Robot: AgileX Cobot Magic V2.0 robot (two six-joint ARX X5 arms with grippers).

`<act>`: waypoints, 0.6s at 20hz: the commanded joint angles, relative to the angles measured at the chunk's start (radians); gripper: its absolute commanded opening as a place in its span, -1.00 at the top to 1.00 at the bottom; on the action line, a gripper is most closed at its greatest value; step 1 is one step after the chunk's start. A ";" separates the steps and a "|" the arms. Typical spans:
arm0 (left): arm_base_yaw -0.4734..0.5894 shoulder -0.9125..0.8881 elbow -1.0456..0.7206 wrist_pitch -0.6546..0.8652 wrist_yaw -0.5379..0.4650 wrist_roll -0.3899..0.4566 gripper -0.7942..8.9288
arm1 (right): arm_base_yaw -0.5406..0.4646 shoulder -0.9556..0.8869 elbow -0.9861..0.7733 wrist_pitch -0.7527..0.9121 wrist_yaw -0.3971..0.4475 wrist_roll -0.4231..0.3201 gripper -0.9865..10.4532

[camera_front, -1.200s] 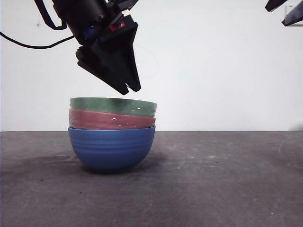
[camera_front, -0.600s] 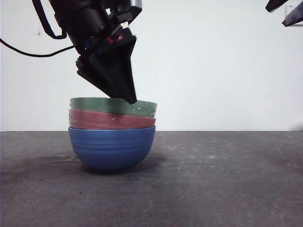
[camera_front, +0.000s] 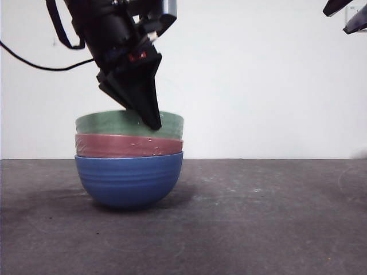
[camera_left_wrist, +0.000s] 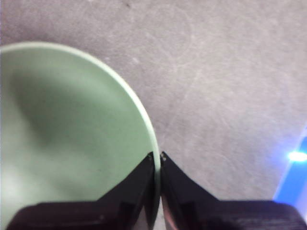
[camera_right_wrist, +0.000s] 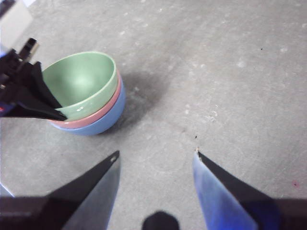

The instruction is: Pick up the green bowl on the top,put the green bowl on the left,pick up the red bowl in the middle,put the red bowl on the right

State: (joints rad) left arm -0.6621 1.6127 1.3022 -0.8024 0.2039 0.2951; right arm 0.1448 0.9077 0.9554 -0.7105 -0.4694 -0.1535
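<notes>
We read this as step one, the grasp: left gripper (camera_left_wrist: pixel 159 155) has its jaws pinched nearly together across the rim of the green bowl (camera_front: pixel 114 124), which tops the stack on red bowl (camera_front: pixel 123 146) and blue bowl (camera_front: pixel 129 180). Next comes a straight lift clear, then carrying it left to the tabletop (camera_front: pixel 275 217) (right gripper (camera_right_wrist: pixel 156 155) waits high, jaws half open, holding nothing)

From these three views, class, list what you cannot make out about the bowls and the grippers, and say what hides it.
- Front view: the left gripper covers part of the green bowl, so its grip is unclear there.
- Front view: the red bowl shows only a band; the rest sits inside the blue bowl.
- Left wrist view: the green bowl is blurred and cut by the edge.
- Front view: the right gripper is cut off at the top corner.
</notes>
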 commanded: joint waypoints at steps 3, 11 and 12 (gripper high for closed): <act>-0.014 0.005 0.114 -0.097 0.011 -0.007 0.85 | 0.002 0.001 0.005 0.002 0.001 0.006 0.39; -0.187 -0.014 0.326 -0.161 0.008 -0.089 0.85 | 0.000 0.001 0.005 0.005 0.017 0.006 0.40; -0.234 -0.013 0.309 -0.150 0.002 -0.089 0.85 | 0.000 0.001 0.005 0.007 0.050 0.006 0.40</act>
State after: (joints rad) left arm -0.8825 1.5951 1.6245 -0.9508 0.2043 0.2153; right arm 0.1448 0.9077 0.9554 -0.7094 -0.4255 -0.1532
